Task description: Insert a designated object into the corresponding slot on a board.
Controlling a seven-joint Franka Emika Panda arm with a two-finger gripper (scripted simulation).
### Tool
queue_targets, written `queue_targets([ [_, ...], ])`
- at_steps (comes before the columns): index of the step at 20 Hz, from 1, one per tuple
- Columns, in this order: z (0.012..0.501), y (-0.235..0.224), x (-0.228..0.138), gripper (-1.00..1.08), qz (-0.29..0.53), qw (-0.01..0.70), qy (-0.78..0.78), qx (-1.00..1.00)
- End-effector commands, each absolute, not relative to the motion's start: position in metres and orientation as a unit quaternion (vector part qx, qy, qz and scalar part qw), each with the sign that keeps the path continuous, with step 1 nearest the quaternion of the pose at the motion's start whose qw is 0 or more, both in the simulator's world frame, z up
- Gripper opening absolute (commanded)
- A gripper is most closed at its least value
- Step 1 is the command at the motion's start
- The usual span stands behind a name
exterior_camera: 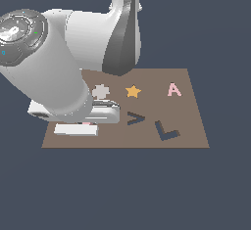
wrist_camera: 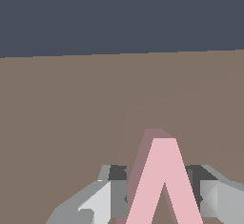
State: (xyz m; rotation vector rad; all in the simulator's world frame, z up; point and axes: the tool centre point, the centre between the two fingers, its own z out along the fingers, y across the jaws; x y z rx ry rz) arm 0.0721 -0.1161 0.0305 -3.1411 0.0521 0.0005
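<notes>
The designated object [wrist_camera: 163, 180], a flat pale-pink V, lies on the brown board [wrist_camera: 71, 113] between my fingers [wrist_camera: 107, 197]. My gripper [wrist_camera: 159, 194] is down at the board, and its pads press on the piece's two legs. In the exterior view the gripper [exterior_camera: 81, 126] sits low over the board's [exterior_camera: 191, 126] near corner on that view's left, and only a sliver of the pink V [exterior_camera: 87, 123] shows under the hand. The slot [exterior_camera: 136, 118], a dark ">" recess, lies a short way toward the exterior view's right of the gripper.
A larger dark L-shaped recess [exterior_camera: 166, 131] lies beside the slot. An orange star [exterior_camera: 133, 91], a pink letter A [exterior_camera: 174, 89] and a grey cross-like piece [exterior_camera: 100, 92] sit along the board's far side. The arm's bulky links hang over the board's left part.
</notes>
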Motion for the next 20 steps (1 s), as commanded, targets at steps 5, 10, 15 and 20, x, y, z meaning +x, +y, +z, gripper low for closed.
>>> queue_targets([
  [5,0.032,-0.103,0.082,-1.00,0.000,0.000,-0.062,-0.998],
  [10,0.033,-0.087,0.091,-1.00,0.000,0.000,-0.148,-0.989],
  [15,0.034,-0.065,0.098,-1.00,0.000,0.000,-0.255,-0.967],
  [20,0.036,-0.039,0.099,-1.00,0.000,0.000,-0.371,-0.929],
])
